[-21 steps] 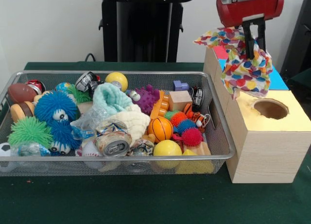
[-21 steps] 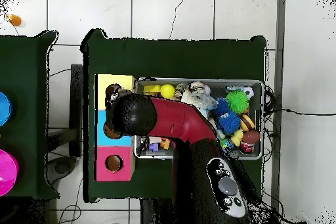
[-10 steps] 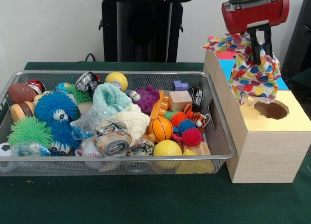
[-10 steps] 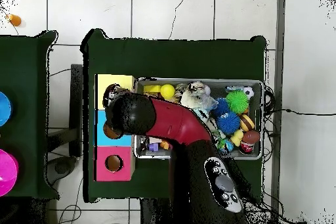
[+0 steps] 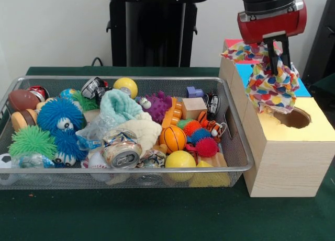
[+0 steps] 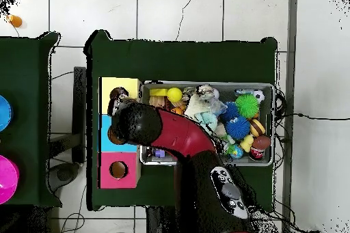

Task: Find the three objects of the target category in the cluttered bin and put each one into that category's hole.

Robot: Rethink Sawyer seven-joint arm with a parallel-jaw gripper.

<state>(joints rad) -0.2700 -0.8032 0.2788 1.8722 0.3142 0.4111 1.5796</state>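
Above the yellow-topped end of the wooden box (image 5: pixel 293 147), at the right of the front view, a multicoloured patterned cloth (image 5: pixel 269 79) is held pinched between the closed black fingers of the red gripper (image 5: pixel 276 55). The cloth is bunched at the grip, one part hanging down and another sticking out to the left, and its lowest folds are seen at the far left rim of the round hole (image 5: pixel 292 117), apparently just touching or entering it. The hole lies almost directly beneath the gripper, slightly towards the right edge of the front view, so a short lowering or a release is judged to be what is called for next. In the overhead view the hole is largely hidden by the arm. The wire bin (image 5: pixel 238 147) of mixed toys stands just beside the box, apart from the cloth.
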